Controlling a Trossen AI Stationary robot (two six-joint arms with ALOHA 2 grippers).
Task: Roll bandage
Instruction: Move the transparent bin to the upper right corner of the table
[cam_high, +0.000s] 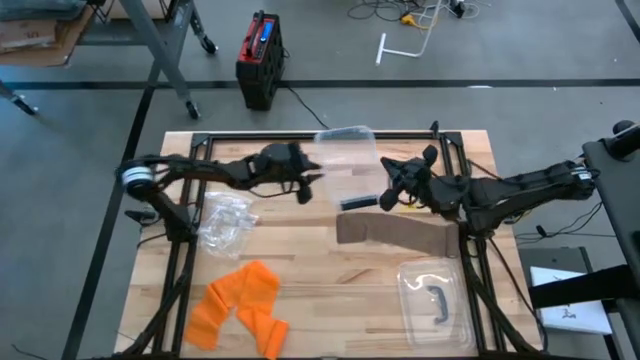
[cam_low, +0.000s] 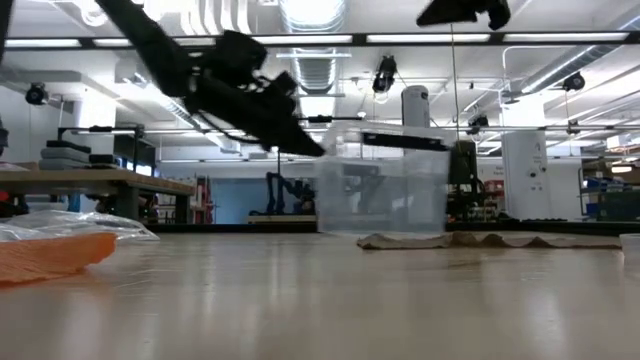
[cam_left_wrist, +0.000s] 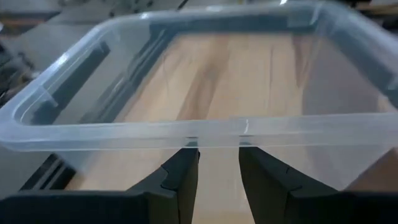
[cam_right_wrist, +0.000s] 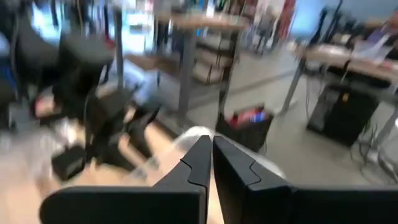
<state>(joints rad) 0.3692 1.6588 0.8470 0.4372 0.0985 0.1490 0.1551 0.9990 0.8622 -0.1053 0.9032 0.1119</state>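
The brown bandage (cam_high: 395, 232) lies flat as an unrolled strip on the wooden table, right of centre; the low view shows it (cam_low: 490, 240) as a low ridge. My right gripper (cam_high: 388, 185) hangs shut and bare high above its far end, its fingers together in the right wrist view (cam_right_wrist: 212, 146). My left gripper (cam_high: 312, 185) is slightly open at the left wall of a clear plastic container (cam_high: 347, 160), just under its rim (cam_left_wrist: 205, 134). My left gripper's fingertips (cam_left_wrist: 186, 163) stand close to the container's clear wall, just below the rim, coming in nearly level from the table's left. Whether they touch the wall, I cannot tell. Nothing lies between the fingers.
A small black object (cam_high: 358, 203) is on the container's near wall, up at its rim. A crumpled clear bag (cam_high: 225, 222) and orange bandages (cam_high: 240, 305) lie at the left, and a clear lid with a dark handle (cam_high: 435, 300) at the near right. A black frame (cam_high: 300, 140) borders the table.
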